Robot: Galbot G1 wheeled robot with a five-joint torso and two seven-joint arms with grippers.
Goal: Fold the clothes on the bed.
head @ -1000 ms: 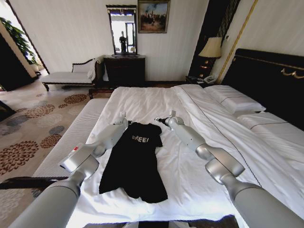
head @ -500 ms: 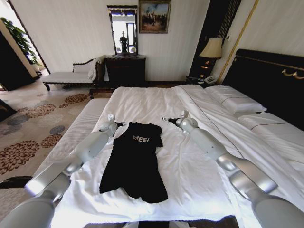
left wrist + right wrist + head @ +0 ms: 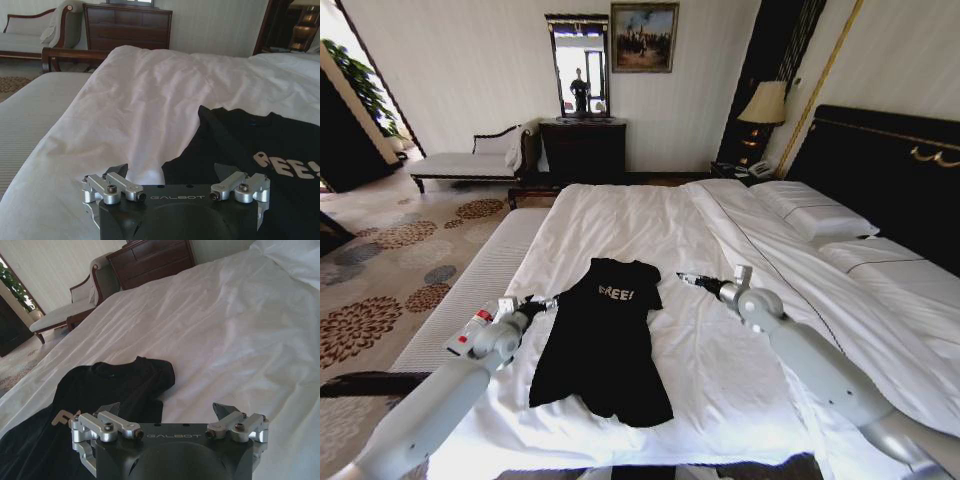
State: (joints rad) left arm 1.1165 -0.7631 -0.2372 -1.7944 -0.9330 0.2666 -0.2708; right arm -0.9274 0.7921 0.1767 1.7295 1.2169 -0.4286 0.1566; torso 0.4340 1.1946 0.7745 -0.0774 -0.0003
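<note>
From the head camera, the black T-shirt [image 3: 603, 338] with white lettering lay spread flat on the white sheet of the bed [image 3: 720, 380], collar toward the far end and hem toward the robot. The left gripper [image 3: 542, 301] hovered just beside the shirt's left sleeve, and the right gripper [image 3: 686, 277] hung over bare sheet near the right sleeve, apart from the cloth.

In the left wrist view, the left gripper [image 3: 170, 172] had its fingers spread wide with nothing between them, low over the sheet at the T-shirt's [image 3: 245, 160] sleeve edge.

In the right wrist view, the right gripper [image 3: 167, 412] was likewise spread and empty, above the sheet with the T-shirt [image 3: 100, 390] lying just ahead and to one side.
</note>
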